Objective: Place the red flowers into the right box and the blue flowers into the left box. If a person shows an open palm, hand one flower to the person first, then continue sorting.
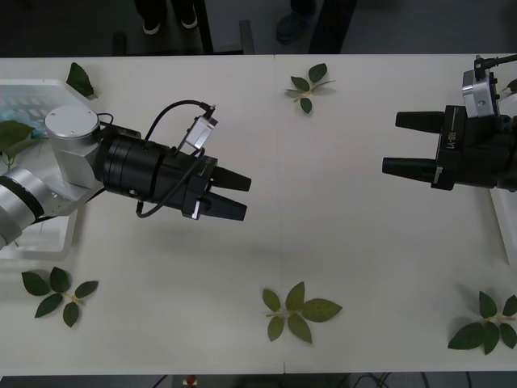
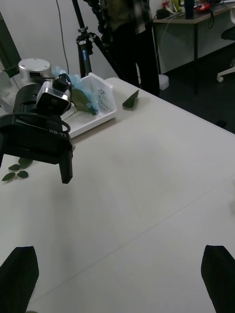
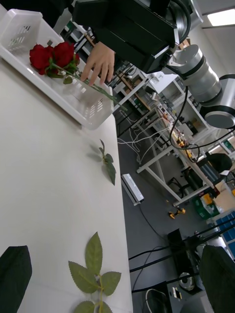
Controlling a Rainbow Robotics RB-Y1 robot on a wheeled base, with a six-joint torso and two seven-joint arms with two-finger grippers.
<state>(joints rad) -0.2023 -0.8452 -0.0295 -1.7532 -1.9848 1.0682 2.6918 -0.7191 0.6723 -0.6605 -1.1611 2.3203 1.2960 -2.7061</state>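
Observation:
Red flowers [image 3: 51,54] lie in the right box [image 3: 90,110], whose edge shows at the table's right side [image 1: 507,230]. A person's hand [image 3: 100,61] hangs fingers-down at that box's far rim, by the stems. Blue flowers [image 1: 24,105] [image 2: 73,82] lie in the left box [image 1: 36,241] [image 2: 100,119]. My left gripper [image 1: 246,200] [image 3: 117,281] hovers over the table's left-middle, open and holding nothing. On the right, my right gripper [image 1: 391,143] [image 2: 117,281] points toward the centre, open with nothing in it.
Bloomless leaf sprigs lie on the white table: one at the back centre [image 1: 307,85], one at the front centre [image 1: 299,311], one front left [image 1: 56,293], one front right [image 1: 487,325]. A single leaf [image 1: 79,79] lies behind the left box.

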